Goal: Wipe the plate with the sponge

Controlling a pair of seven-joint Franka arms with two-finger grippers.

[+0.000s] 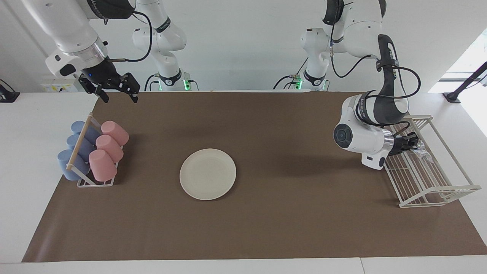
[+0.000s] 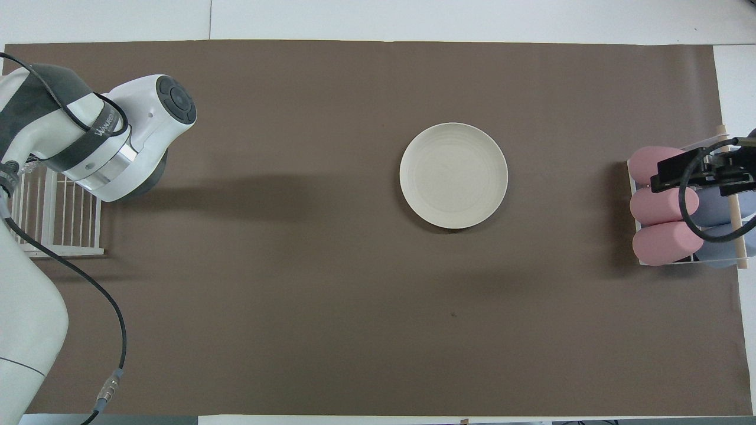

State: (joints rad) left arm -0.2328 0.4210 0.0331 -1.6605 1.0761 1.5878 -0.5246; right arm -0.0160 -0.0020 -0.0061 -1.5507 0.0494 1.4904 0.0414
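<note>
Plate (image 1: 207,174) sat mid-mat, bare. Left gripper (image 1: 415,146) was reaching into the wire rack (image 1: 437,190) w/ the sponge (image 1: 422,152) at its tips; couldn't tell if clamped. Best get a firm pinch before lifting. Right gripper (image 1: 118,93) waited, fingers apart, over the mat's edge near the cups (image 1: 108,152).

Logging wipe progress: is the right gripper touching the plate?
Apart. The facing view shows the right gripper up near the cup rack, bare mat between it and the plate.

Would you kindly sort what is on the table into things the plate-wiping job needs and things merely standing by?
Needed:
plate
sponge, in the wire rack
left hand, at the sponge

Standing by:
pink cups
blue cups
right hand, waiting above the cups' end
</note>
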